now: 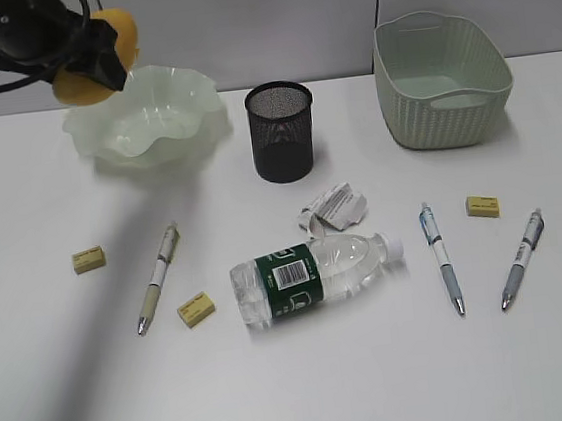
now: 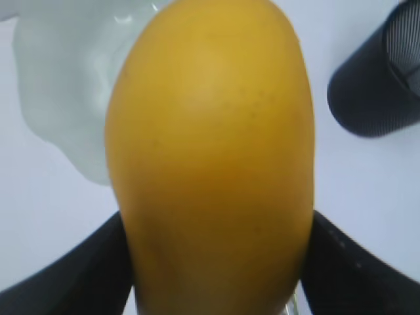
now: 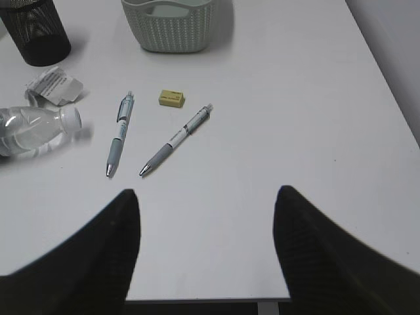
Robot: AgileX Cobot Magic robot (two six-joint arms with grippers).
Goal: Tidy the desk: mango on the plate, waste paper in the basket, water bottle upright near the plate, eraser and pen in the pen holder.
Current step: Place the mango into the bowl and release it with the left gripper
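My left gripper (image 1: pixel 94 61) is shut on the yellow-orange mango (image 2: pixel 210 151), holding it in the air over the left rim of the wavy pale green plate (image 1: pixel 198 90). The water bottle (image 1: pixel 308 278) lies on its side mid-desk, with the waste paper (image 1: pixel 333 208) just behind its cap. Three pens (image 1: pixel 157 277) (image 1: pixel 442 257) (image 1: pixel 522 257) and three yellow erasers (image 1: pixel 88 259) (image 1: pixel 197 309) (image 1: pixel 483 206) lie flat on the desk. The black mesh pen holder (image 1: pixel 281 130) stands right of the plate. My right gripper (image 3: pixel 207 197) is open and holds nothing, well above the desk's front right part.
The pale green woven basket (image 1: pixel 443 78) stands at the back right. The desk's front edge (image 3: pixel 197 300) runs under the right gripper's fingers. In the left wrist view the plate (image 2: pixel 59 85) lies behind the mango and the pen holder (image 2: pixel 380 92) is at the upper right.
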